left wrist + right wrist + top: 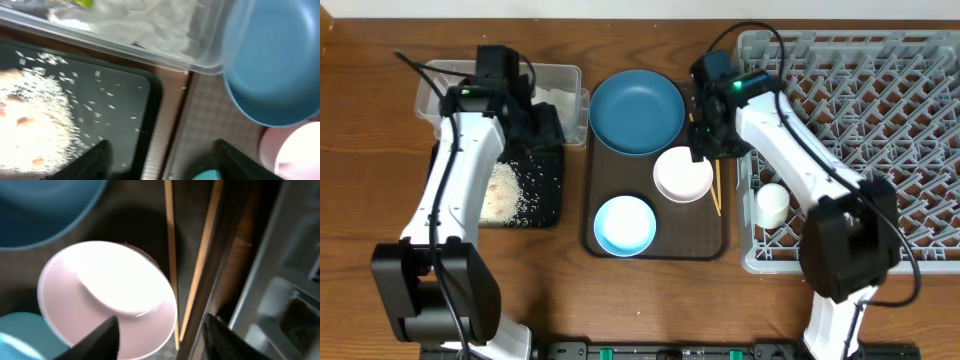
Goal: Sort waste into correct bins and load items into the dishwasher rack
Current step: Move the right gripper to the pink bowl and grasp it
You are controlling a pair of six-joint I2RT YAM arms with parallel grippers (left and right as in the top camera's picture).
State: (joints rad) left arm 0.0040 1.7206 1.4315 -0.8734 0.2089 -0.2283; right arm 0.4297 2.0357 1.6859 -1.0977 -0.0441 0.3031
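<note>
The left fingers [95, 160] stand wide with nothing between them, above the seam where the black tray [545, 190] meets the brown tray [665, 245]. Rice [502, 192] is heaped and scattered in the black tray. Beyond it, white tissue [150, 25] lies in the clear tub [565, 75].

The right fingers [100, 335] are apart, straddling two chopsticks [171, 255] that lie just beside the cream bowl [682, 173] on the brown tray. The dark-blue bowl [636, 112] and light-blue bowl [624, 224] share that tray. A white cup [772, 203] sits in the grey rack [880, 100] on the worktop [370, 150].
</note>
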